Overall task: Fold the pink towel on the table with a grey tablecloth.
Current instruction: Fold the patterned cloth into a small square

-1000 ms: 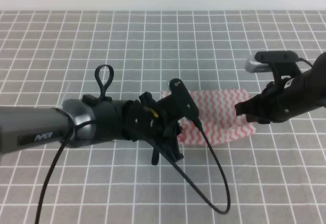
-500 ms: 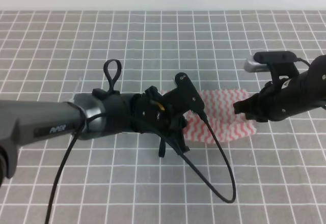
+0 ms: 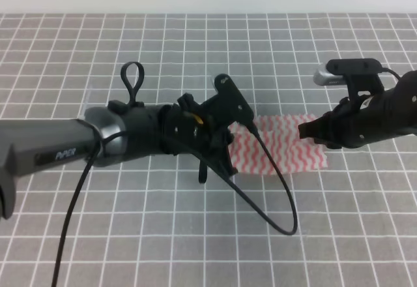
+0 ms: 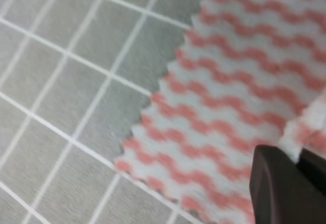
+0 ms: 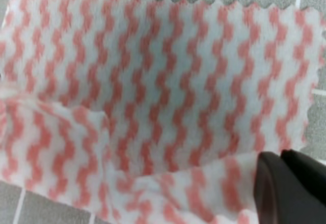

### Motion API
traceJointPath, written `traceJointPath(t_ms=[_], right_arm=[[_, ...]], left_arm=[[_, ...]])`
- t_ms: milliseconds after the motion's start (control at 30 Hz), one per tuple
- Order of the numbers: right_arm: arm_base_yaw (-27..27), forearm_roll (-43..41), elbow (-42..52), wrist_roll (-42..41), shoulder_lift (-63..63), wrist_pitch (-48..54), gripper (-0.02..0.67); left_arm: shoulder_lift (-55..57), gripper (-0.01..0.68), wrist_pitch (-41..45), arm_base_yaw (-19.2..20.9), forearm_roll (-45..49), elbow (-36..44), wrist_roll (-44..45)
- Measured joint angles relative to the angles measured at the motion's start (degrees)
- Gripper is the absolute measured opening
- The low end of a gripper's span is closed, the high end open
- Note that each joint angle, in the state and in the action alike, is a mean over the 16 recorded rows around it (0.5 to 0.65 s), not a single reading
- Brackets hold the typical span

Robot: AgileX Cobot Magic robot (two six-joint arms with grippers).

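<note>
The left gripper (image 3: pixel 221 149) sits at the centre of the exterior high view, its dark fingers over the left edge of the pink towel (image 3: pixel 280 150). In the left wrist view a dark fingertip (image 4: pixel 285 188) fills the lower right corner with a raised fold of the pink towel (image 4: pixel 239 81) pinched against it, so this gripper is clenched on the cloth. The rest of the cloth spreads up and to the left from there, its pinked edge running diagonally across the frame over the table with a grey tablecloth (image 4: pixel 66 81).

The right gripper (image 3: pixel 309 132) comes in from the right of the exterior high view and meets the towel's right end at mid-height. In the right wrist view its dark fingertip (image 5: pixel 290 188) sits in the lower right corner with a lifted flap of the pink towel (image 5: pixel 153 71) against it; it too appears closed on the cloth, though only one finger shows. A crease runs along the lower left of that frame where one layer lies over another.

In the exterior high view the towel lies right of centre on the table with a grey tablecloth (image 3: pixel 98 235), between the two grippers. A black cable (image 3: pixel 273 202) loops from the left arm down across the grid lines below the towel
</note>
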Motion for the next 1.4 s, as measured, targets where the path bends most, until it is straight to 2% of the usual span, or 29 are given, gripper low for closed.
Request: traceJointPath(t_ms=[1400], right_arm=[[-0.02,0.0,0.01,-0.15,3.3,-8.27,-0.017]], left_arm=[[2.96,-0.003,0.88,1.51,1.48,-3.46,0.25]])
